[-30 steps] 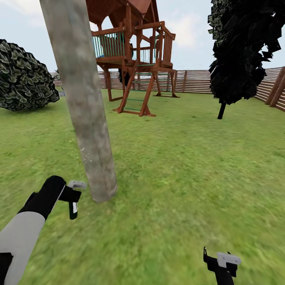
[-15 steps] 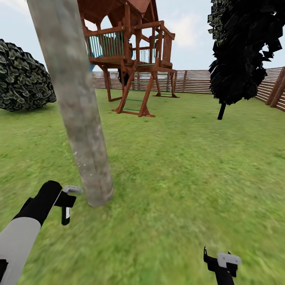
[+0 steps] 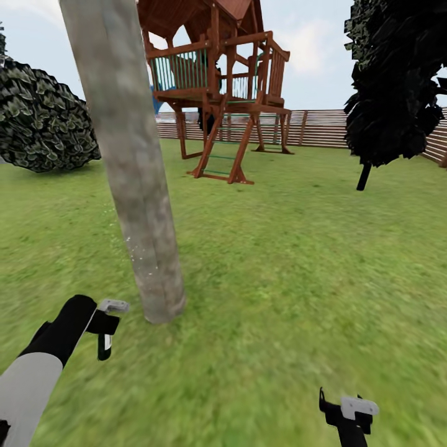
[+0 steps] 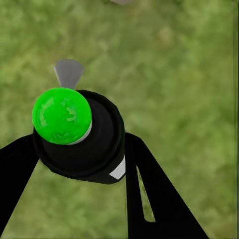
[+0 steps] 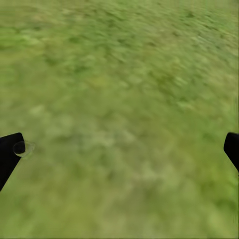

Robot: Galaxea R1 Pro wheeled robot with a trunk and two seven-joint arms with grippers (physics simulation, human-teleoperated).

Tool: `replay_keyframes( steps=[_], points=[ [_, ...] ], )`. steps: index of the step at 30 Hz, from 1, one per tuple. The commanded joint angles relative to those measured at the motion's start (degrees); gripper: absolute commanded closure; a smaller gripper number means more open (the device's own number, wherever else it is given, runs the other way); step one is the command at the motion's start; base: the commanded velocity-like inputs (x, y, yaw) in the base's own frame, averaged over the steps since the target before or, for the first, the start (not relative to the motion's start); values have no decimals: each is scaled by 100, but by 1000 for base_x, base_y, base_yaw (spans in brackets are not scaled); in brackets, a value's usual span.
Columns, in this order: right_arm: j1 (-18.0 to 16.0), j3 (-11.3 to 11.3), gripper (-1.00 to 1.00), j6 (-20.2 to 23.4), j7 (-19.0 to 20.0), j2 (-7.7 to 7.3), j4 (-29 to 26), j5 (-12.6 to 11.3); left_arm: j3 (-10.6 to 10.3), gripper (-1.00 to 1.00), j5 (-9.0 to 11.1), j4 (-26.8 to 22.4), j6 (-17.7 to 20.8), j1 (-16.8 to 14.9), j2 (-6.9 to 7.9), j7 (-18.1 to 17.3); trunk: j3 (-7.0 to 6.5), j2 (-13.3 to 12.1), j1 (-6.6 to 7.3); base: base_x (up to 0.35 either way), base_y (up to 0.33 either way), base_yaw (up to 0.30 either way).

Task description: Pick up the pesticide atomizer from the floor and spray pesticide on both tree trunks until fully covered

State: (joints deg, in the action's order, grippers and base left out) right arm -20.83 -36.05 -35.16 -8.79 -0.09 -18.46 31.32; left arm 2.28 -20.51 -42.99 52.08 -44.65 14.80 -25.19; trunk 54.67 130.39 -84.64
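Note:
My left gripper (image 3: 104, 340) hangs just left of the base of a thick, pale grey-beige tree trunk (image 3: 133, 180), apart from it. It is shut on the pesticide atomizer (image 4: 97, 149), a small black bottle with a bright green top (image 4: 62, 115), and the black fingers (image 4: 154, 199) press on both sides of it. Faint pale specks dot the trunk (image 3: 133, 248) low down. My right gripper (image 3: 347, 415) is low at the right, open over bare grass (image 5: 119, 99). A second tree with dark jagged foliage (image 3: 391, 81) stands far right.
A wooden play tower (image 3: 220, 93) stands behind the trunk. A round bush (image 3: 43, 124) is at the far left. A brown slat fence (image 3: 323, 127) closes the back. Open lawn (image 3: 292, 267) lies between the trunk and the dark tree.
The whole view has swung, so the trunk and play tower sit further right than half a second ago. My left gripper with the atomizer is slightly lower than a second ago. The right gripper is unchanged.

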Motion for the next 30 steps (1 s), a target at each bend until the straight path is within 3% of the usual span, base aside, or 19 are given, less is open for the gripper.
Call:
replay_keyframes(
  steps=[1,12,23,30],
  points=[
    [0,-2,-100,-3,0,0,0,-1,2,100,-6,-10,-3,0,-2,-3,0,0,0,183,-177,6],
    [0,1,-100,-2,0,0,0,2,114,100,3,-34,-14,0,-4,-3,0,0,0,191,-205,5],
    [0,2,-100,0,0,0,0,6,115,100,3,-34,-14,2,-4,-3,0,0,0,6,-274,252],
    [0,-6,-100,0,0,0,0,-3,116,100,4,-34,-13,0,-4,-3,0,0,0,62,-276,19]
  ],
)
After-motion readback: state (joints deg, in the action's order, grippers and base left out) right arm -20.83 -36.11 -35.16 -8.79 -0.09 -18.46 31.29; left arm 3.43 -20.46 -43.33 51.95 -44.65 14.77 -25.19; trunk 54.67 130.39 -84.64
